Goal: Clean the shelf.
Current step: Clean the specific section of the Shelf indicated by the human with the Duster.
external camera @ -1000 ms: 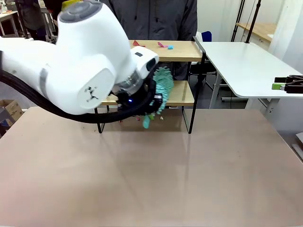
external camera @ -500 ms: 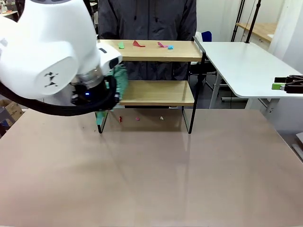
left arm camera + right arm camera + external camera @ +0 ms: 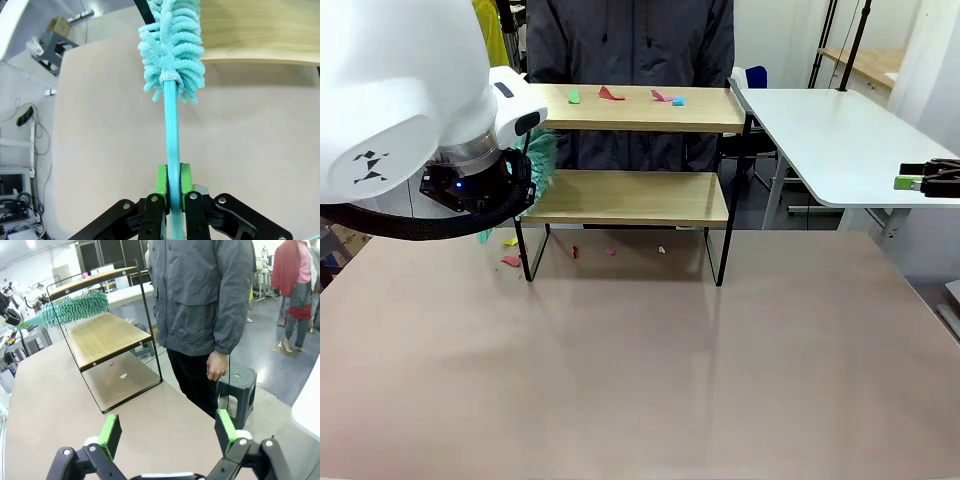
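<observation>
The shelf (image 3: 638, 108) stands at the table's far side, a two-tier rack of light wooden boards in a thin black frame. Several coloured scraps (image 3: 611, 93) lie on its top board. My left gripper (image 3: 172, 187) is shut on the handle of a teal fluffy duster (image 3: 172, 45), whose head hangs by the left end of the lower board (image 3: 630, 196). In the front view the duster (image 3: 541, 155) peeks out behind my left arm. My right gripper (image 3: 167, 432) stands open with nothing in it, off to the shelf's (image 3: 107, 335) right, and sees the duster (image 3: 75, 307) at the far end.
Small scraps (image 3: 611, 251) lie on the table under the shelf, and two more (image 3: 510, 260) just left of its leg. A person (image 3: 630, 40) stands behind the shelf. A white side table (image 3: 830, 130) adjoins at the right. The brown table (image 3: 650, 380) spreads out in front.
My left arm has swept left along the lower board with the duster, from its middle to beyond its left end. Two scraps now lie on the table left of the shelf.
</observation>
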Motion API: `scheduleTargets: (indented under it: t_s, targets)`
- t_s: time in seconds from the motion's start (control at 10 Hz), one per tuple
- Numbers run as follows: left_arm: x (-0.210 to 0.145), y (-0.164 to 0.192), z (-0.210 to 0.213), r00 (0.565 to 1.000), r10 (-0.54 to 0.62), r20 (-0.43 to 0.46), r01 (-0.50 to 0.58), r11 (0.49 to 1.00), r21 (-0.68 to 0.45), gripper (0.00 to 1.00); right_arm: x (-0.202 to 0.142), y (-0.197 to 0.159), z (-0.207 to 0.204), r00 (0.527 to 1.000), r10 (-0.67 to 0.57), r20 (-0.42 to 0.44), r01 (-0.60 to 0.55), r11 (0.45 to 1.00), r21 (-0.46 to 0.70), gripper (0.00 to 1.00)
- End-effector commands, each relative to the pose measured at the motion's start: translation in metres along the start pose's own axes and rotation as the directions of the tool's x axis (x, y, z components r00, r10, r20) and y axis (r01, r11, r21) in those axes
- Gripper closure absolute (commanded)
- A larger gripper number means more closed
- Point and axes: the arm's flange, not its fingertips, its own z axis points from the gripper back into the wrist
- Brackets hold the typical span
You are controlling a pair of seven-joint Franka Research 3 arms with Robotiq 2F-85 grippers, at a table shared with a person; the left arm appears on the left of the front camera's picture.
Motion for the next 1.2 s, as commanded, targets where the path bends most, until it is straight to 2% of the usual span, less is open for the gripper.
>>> scheduleTargets:
  t_s: [0.0, 0.1, 0.3, 0.5, 0.6, 0.7, 0.8, 0.9, 1.1]
  targets:
    - [0.003, 0.006, -0.014, 0.999, 0.027, -0.033, -0.026, 0.999, 0.027, 0.87, 0.003, 0.0, -0.001, 1.0, 0.006, 0.0, -0.006, 1.0, 0.0, 0.0]
    - [0.0, 0.0, 0.0, 1.0, 0.0, 0.0, 0.0, 1.0, 0.0, 0.87, 0.003, 0.0, -0.001, 1.0, 0.006, 0.0, -0.006, 1.0, 0.0, 0.0]
    - [0.003, 0.01, 0.023, 0.998, -0.049, 0.028, 0.053, 0.982, -0.183, 0.87, 0.003, 0.0, -0.001, 1.0, 0.006, 0.0, -0.006, 1.0, 0.0, 0.0]
    - [0.002, 0.029, 0.035, 0.986, -0.157, 0.061, 0.168, 0.918, -0.36, 0.87, 0.003, 0.0, -0.001, 1.0, 0.006, 0.0, -0.006, 1.0, 0.0, 0.0]
    - [0.002, 0.037, 0.036, 0.969, -0.237, 0.066, 0.241, 0.866, -0.438, 0.87, 0.003, 0.0, -0.001, 1.0, 0.006, 0.0, -0.006, 1.0, 0.0, 0.0]
    - [0.0, 0.046, 0.038, 0.938, -0.336, 0.083, 0.329, 0.79, -0.517, 0.87, 0.003, 0.0, -0.001, 1.0, 0.006, 0.0, -0.006, 1.0, 0.0, 0.0]
    - [0.001, 0.055, 0.039, 0.892, -0.439, 0.108, 0.415, 0.699, -0.583, 0.87, 0.003, 0.0, -0.001, 1.0, 0.006, 0.0, -0.006, 1.0, 0.0, 0.0]
    - [0.001, 0.065, 0.039, 0.852, -0.508, 0.125, 0.467, 0.632, -0.618, 0.87, 0.003, 0.0, -0.001, 1.0, 0.006, 0.0, -0.006, 1.0, 0.0, 0.0]
    - [0.003, 0.078, 0.045, 0.816, -0.556, 0.16, 0.509, 0.558, -0.655, 0.87, 0.003, 0.0, -0.001, 1.0, 0.006, 0.0, -0.006, 1.0, 0.0, 0.0]
